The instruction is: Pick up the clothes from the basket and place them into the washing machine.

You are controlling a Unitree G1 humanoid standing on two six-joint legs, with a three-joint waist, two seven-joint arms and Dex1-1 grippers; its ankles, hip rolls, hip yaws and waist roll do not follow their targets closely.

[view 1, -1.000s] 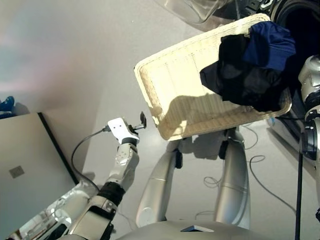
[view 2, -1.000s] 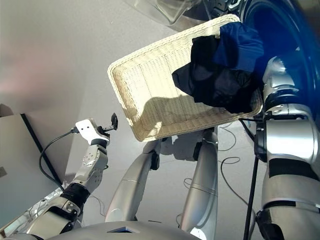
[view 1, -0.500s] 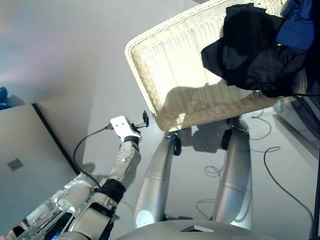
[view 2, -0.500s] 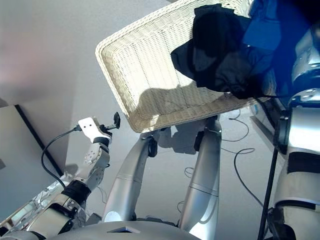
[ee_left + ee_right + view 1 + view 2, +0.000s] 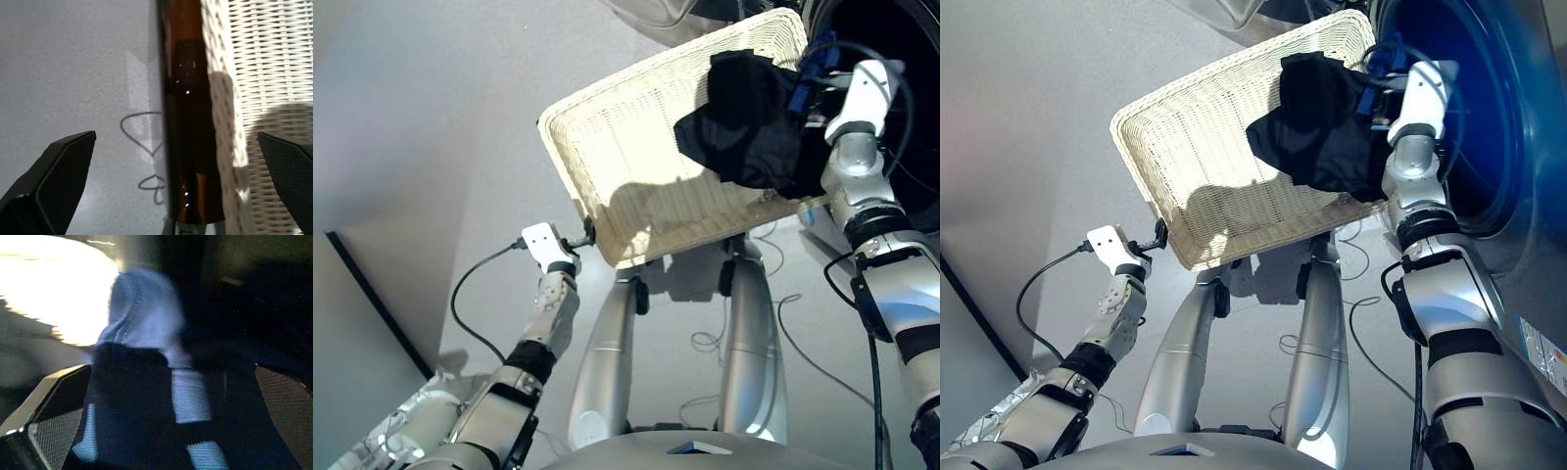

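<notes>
Reaching up from the lower left of the frame, the left gripper (image 5: 588,235) sat at the near corner of the basket (image 5: 626,147), its fingers (image 5: 58,176) spread apart with the wicker rim and a dark post between them in the left wrist view. The cream-white basket filled the upper middle of the frame, tilted, its left half bare weave in sun and shadow. A black garment (image 5: 744,122) lay heaped at the basket's right end, and a navy blue garment (image 5: 808,78) showed just beside it at the upper right. The right gripper (image 5: 1381,93) was at that blue cloth; in the right wrist view its fingers (image 5: 54,401) stood apart with blue fabric (image 5: 142,328) between them. The washing machine (image 5: 1498,117) filled the right edge, its round opening dark behind the right arm.
</notes>
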